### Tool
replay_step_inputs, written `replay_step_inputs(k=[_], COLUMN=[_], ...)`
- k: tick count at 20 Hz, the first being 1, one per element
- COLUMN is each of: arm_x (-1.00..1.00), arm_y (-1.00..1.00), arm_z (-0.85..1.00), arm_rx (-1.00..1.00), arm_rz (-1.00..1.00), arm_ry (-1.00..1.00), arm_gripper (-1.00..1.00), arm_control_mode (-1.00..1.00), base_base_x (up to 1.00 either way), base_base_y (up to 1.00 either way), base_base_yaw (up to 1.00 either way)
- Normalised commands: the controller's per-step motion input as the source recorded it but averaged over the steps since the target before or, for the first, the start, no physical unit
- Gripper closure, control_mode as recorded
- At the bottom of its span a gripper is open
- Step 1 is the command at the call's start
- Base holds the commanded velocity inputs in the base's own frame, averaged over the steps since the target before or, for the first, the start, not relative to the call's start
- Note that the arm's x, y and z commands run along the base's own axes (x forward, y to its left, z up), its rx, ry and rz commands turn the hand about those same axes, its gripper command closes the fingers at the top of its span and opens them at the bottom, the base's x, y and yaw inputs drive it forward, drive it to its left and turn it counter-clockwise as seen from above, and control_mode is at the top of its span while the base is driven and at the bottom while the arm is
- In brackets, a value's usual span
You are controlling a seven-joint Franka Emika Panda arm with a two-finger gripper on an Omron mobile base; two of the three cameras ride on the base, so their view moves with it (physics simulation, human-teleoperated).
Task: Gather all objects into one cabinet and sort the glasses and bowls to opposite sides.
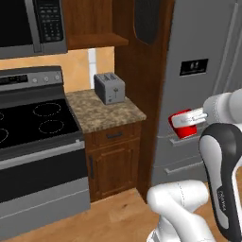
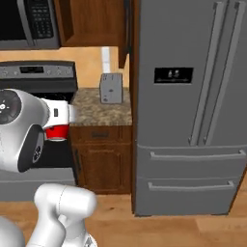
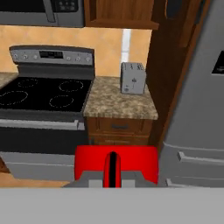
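While the arm hangs in mid-air in front of the fridge (image 1: 198, 71), the gripper (image 1: 189, 124) is closed around the red mug (image 1: 183, 125), carried clear of any surface. Toaster (image 1: 109, 88) sits on the granite counter (image 1: 106, 112), left of the fridge, stove (image 1: 33, 118) further left.

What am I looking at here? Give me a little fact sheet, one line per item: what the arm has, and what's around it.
Setting: simulated kitchen
Held item: red mug, carried in the air, off any surface
Gripper: shut on the red mug
Counter: speckled stone, between stove and fridge
On the counter: grey toaster, near the back wall
Stove: black glass top, left of the counter
Fridge: grey, doors shut, right of the counter
Microwave: mounted above the stove
Below the counter: brown drawer and door, both shut
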Motion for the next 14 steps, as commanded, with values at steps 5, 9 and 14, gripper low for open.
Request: replay_step_inputs(k=[5,9,14], arm_x=[0.0,0.0,0.0], arm_y=[0.0,0.0,0.0], arm_z=[0.0,0.0,0.0], arm_rx=[0.0,0.0,0.0], arm_rz=[0.0,0.0,0.0], arm_ry=[0.0,0.0,0.0], arm_gripper=[1.0,1.0,1.0], arm_control_mode=[1.0,1.0,1.0], base_base_x=[-0.24,0.0,0.0], base_base_y=[0.22,0.39,0.39], base_base_yaw=[-0.63,-0.85,-0.9])
